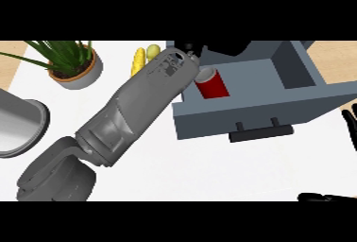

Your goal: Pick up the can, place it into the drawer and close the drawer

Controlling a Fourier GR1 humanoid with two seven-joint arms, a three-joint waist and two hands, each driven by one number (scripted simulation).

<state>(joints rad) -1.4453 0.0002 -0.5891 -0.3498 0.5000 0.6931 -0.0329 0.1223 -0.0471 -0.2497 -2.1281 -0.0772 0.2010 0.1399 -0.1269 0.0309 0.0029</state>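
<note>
The red can (pixel 212 84) leans to the left inside the open grey-blue drawer (pixel 300 101), against its left wall. My left forearm runs from the lower left up over the drawer's left rim. My left hand (pixel 230 47) shows black at the drawer's back edge, beyond the can and apart from it, its fingers spread with nothing in them; the picture's top cuts it off. My right hand (pixel 349 124) rests open at the right edge, fingers up, with its thumb (pixel 325 196) at the bottom right. The drawer's dark handle (pixel 261 132) faces me.
A potted green plant (pixel 72 66) stands at the back left. A yellow and a green vegetable (pixel 141 59) lie just left of the drawer, beside my forearm. A large metal pot (pixel 20 124) sits at the left edge. White counter lies in front of the drawer.
</note>
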